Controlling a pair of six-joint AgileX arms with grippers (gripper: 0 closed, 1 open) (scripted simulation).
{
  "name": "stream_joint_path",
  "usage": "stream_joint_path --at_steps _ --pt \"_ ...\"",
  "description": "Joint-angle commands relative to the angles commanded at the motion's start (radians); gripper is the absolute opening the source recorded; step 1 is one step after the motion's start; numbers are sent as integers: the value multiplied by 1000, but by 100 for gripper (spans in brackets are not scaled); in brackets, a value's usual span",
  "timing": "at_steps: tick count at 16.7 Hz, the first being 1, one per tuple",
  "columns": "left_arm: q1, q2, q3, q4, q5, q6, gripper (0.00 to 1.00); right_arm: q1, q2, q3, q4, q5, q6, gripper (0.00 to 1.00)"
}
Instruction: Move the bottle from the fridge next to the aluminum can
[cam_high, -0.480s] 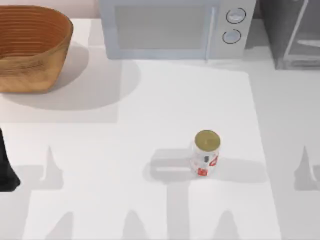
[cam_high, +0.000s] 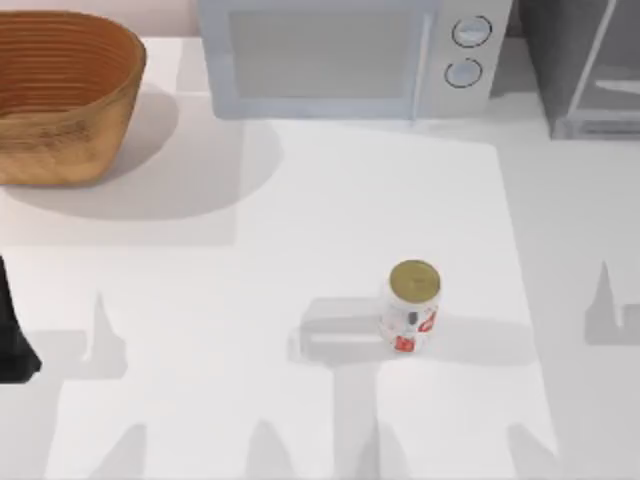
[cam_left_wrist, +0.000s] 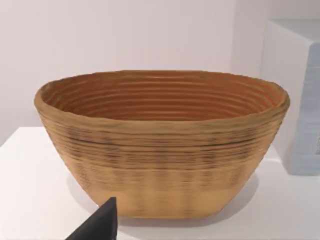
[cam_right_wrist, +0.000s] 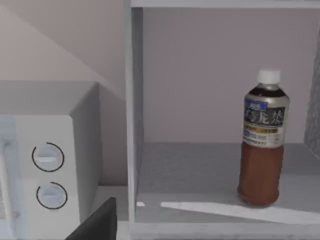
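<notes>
While the aluminum can (cam_high: 411, 306) has not moved from the top view's lower centre, arm shadows at lower right have shifted, so we judge our right arm is approaching the fridge (cam_right_wrist: 134, 120), where the bottle (cam_right_wrist: 262, 140) stands upright on its shelf. We cannot tell how open the right end effector is.

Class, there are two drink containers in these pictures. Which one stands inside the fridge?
The bottle, tall with a white cap and reddish-brown liquid, stands upright on the fridge shelf. The aluminum can, short and gold-topped, stands out on the table.
</notes>
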Motion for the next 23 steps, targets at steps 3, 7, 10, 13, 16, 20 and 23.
stream_joint_path --at_steps 3,7,10,13,16,20,23 --pt "0 0 0 0 0 0 100 -35 253 139 139 -34 2 100" --pt "0 0 0 0 0 0 100 -88 710 346 348 -86 5 100" --pt "0 0 0 0 0 0 100 -130 1080 503 506 -125 6 100" --pt "0 0 0 0 0 0 100 -169 1417 651 654 -159 7 100" --pt "0 0 0 0 0 0 100 -203 1675 775 779 -186 6 100" --pt "0 0 0 0 0 0 100 -231 1874 884 889 -210 4 100" --pt "0 0 0 0 0 0 100 -237 1913 907 912 -214 4 100"
